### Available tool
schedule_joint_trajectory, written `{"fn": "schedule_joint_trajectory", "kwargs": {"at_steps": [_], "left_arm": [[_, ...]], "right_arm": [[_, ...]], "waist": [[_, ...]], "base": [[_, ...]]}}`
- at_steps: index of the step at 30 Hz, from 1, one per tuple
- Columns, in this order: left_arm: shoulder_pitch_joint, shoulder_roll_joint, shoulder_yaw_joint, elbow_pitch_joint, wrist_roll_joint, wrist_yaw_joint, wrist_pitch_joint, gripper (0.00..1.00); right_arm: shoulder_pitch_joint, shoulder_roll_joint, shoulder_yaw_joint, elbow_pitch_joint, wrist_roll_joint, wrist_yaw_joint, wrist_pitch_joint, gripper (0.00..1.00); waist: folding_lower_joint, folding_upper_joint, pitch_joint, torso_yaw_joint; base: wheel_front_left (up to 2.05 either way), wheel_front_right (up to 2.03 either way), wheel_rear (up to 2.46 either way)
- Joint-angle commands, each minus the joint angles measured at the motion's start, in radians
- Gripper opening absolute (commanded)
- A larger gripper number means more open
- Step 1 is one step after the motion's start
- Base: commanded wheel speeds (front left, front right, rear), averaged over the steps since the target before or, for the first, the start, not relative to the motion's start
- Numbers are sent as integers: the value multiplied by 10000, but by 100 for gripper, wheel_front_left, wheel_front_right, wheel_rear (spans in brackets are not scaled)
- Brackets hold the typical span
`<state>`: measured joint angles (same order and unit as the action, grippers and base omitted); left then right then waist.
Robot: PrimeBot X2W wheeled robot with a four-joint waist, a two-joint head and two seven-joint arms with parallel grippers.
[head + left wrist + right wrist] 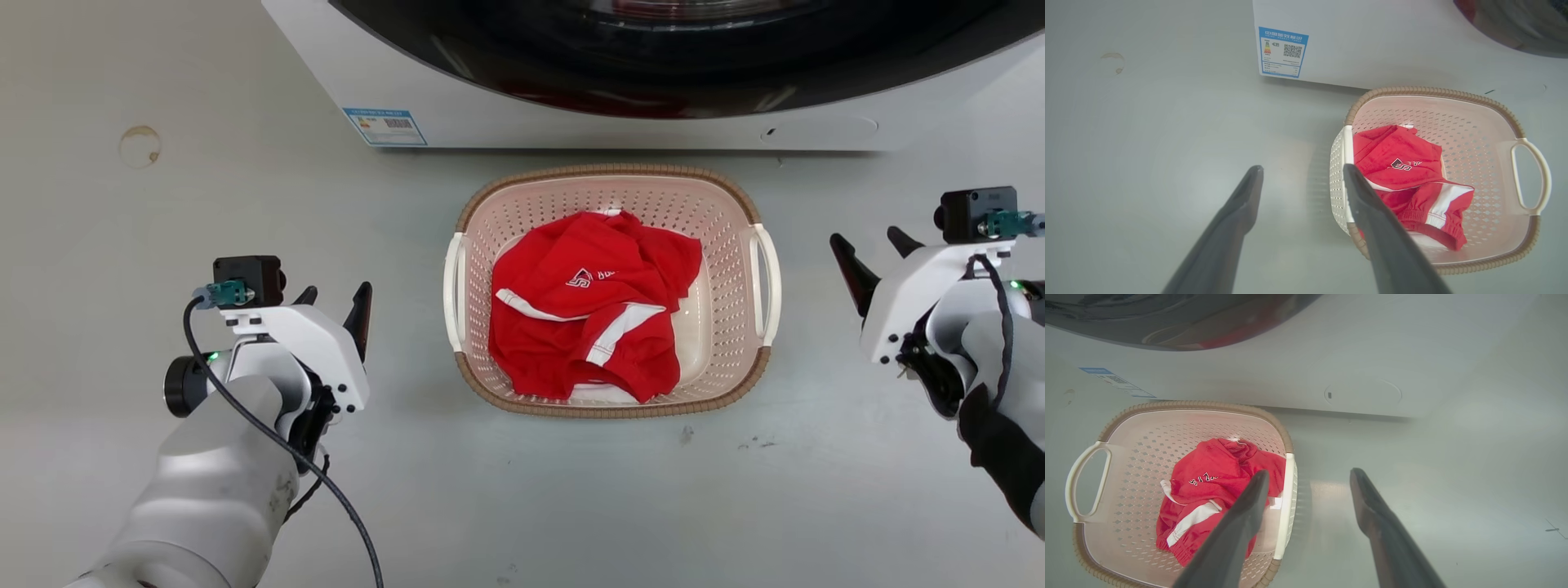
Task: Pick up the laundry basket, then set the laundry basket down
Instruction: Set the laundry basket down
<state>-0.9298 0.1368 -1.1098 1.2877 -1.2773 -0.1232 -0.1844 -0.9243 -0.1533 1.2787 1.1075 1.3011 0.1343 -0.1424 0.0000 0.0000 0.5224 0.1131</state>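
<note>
The pale pink laundry basket (722,214) with its brown woven-look rim sits on the floor just in front of the washer. A crumpled red garment with white trim (592,306) lies inside. White handles mark its left side (453,290) and right side (768,282). My left gripper (336,298) hovers open and empty, well to the left of the basket. My right gripper (867,241) is open and empty too, off to the basket's right. In the left wrist view the left gripper (1301,169) stands beside the basket (1474,134); in the right wrist view the right gripper (1310,473) is clear of the basket's (1147,428) near handle side.
The white washer (571,114) with a dark round door fills the far side, a blue label (385,126) at its lower left corner. A brownish ring stain (140,145) marks the grey floor at far left. Bare floor lies on both sides of the basket.
</note>
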Motion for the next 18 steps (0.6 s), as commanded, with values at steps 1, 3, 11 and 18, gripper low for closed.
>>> {"fn": "schedule_joint_trajectory", "kwargs": {"at_steps": [1, 3, 11, 18], "left_arm": [[121, 362, 190, 30, -71, -57, -99, 100], [272, 411, 176, 30, -60, -59, -179, 100], [878, 667, 194, 30, -60, -57, -463, 100], [1566, 937, 443, 31, -287, 165, -611, 100]], "right_arm": [[453, -163, 16, -8, 65, -36, -134, 100], [598, -159, 16, -2, 103, -36, -197, 100], [1189, -216, 15, -38, 367, -36, -460, 100], [1732, -132, -143, 169, 759, -36, -784, 100]], "waist": [[0, 0, -191, 23], [0, 0, -429, 29], [0, 0, -1381, 9], [0, 0, -2371, -59]], "base": [[0, 0, 0], [0, 0, 0], [0, 0, 0], [0, 0, 0]]}}
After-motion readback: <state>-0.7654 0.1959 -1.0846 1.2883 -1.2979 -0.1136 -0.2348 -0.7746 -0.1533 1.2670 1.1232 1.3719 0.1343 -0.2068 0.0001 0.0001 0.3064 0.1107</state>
